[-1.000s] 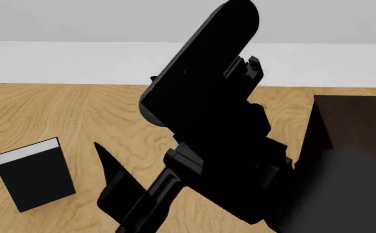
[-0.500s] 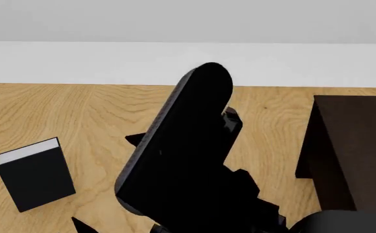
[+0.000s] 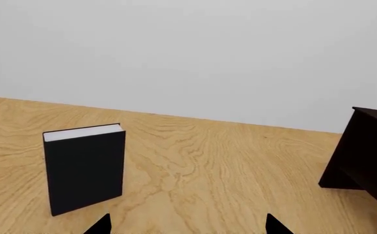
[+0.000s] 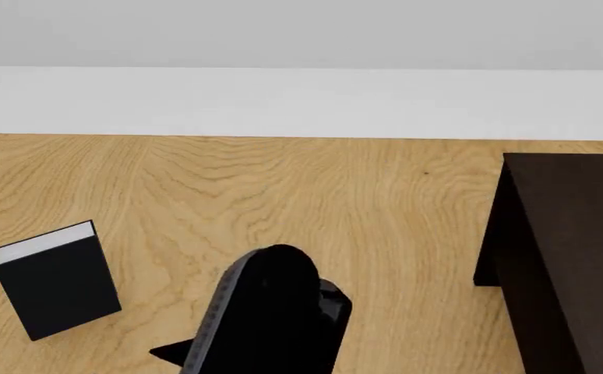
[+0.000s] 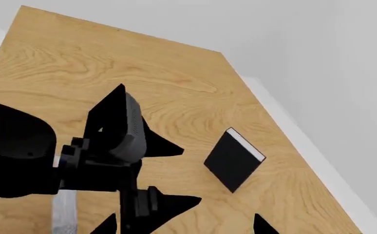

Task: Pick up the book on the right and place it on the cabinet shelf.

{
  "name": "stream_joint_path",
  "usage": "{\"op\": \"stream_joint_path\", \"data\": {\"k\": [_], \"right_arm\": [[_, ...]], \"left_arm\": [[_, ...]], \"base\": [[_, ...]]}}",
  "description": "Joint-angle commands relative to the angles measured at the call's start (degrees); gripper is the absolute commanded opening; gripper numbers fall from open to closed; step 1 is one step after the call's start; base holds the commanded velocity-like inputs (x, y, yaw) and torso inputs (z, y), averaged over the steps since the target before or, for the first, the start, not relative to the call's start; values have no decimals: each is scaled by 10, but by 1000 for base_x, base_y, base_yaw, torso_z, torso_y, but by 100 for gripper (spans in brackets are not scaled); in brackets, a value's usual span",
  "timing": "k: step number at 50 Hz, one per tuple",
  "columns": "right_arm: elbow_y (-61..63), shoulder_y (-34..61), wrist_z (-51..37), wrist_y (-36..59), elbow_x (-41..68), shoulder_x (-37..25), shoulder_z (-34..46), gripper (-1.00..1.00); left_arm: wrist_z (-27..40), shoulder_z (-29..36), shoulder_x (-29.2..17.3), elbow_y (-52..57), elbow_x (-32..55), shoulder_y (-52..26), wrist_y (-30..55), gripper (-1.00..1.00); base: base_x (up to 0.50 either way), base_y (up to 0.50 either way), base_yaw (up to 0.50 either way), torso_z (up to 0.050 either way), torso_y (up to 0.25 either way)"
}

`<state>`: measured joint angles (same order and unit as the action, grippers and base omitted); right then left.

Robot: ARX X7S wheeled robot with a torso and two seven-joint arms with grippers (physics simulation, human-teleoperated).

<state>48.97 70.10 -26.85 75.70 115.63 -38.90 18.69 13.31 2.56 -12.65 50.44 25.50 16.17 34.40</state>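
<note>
The grey book is not in view in any frame. The only book showing is a black book (image 4: 54,282) with white pages, upright on the wooden table (image 4: 312,187) at the left. It also shows in the left wrist view (image 3: 84,168) and the right wrist view (image 5: 233,158). The very dark cabinet (image 4: 577,257) stands at the right and shows in the left wrist view (image 3: 370,153); no shelf board can be told apart. My left gripper (image 3: 188,228) is open and empty, low over the table. My right gripper (image 5: 185,228) is open and empty, high above the table.
A black arm (image 4: 270,315) rises from the bottom middle of the head view; the right wrist view shows it (image 5: 110,146) with spread fingers over the table. A white wall (image 4: 301,101) runs behind the table's far edge.
In the head view the black arm has dropped from the middle of the picture to the bottom edge, uncovering the table and the cabinet. The black book has not moved.
</note>
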Motion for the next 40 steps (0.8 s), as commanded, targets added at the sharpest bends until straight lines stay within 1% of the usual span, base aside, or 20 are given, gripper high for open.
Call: {"op": "stream_joint_path", "data": {"k": [1, 4, 10, 20, 27, 30, 34, 40], "right_arm": [[32, 43, -77, -57, 116, -41, 55, 100], [45, 40, -90, -76, 140, -53, 60, 100], [63, 24, -101, -88, 151, -61, 64, 100], [82, 12, -113, -100, 165, -60, 73, 100], [101, -1, -130, -119, 196, -63, 83, 100], [108, -9, -153, -115, 215, -53, 87, 100], [109, -10, -209, -104, 257, -30, 106, 100], [108, -22, -253, -98, 299, -4, 102, 100]], "left_arm": [[-3, -4, 5, -4, 2, 2, -3, 100], [-3, -2, 4, -5, 1, 4, -7, 100], [-1, 0, 2, -6, 3, 6, -10, 100], [0, 2, -1, -13, 4, 10, -19, 100], [0, 6, -2, -18, 4, 10, -24, 100], [1, 7, -3, -20, 4, 12, -28, 100], [2, 7, -4, -21, 4, 14, -31, 100], [4, 7, -5, -22, 6, 18, -35, 100]], "base": [[0, 0, 0, 0, 0], [0, 0, 0, 0, 0], [0, 0, 0, 0, 0], [0, 0, 0, 0, 0], [0, 0, 0, 0, 0], [0, 0, 0, 0, 0], [0, 0, 0, 0, 0], [0, 0, 0, 0, 0]]}}
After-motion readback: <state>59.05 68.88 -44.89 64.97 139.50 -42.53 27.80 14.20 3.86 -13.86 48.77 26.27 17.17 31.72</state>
